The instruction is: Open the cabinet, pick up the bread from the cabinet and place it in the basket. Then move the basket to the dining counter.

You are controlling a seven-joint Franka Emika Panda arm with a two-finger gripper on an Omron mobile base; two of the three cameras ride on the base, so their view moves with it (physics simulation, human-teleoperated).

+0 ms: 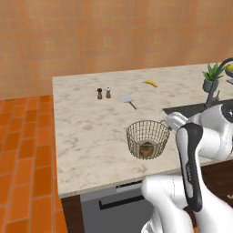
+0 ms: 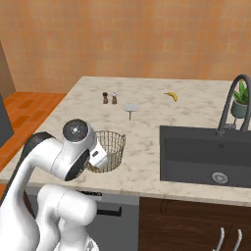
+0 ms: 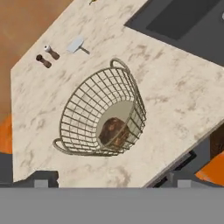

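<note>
- Tan wire basket (image 1: 147, 138) sits on the cream marble dining counter (image 1: 86, 132), near its front edge
- Dark brown bread (image 3: 114, 131) lies inside the basket, on its pale base
- Gripper (image 3: 109, 178) hangs above the basket; finger tips spread wide, holding nothing
- Further back on the counter: two pepper mills (image 1: 103, 93), a small spatula (image 1: 127, 99), a banana (image 1: 150, 83)
- Black sink (image 2: 206, 154) lies to the right of the basket
</note>
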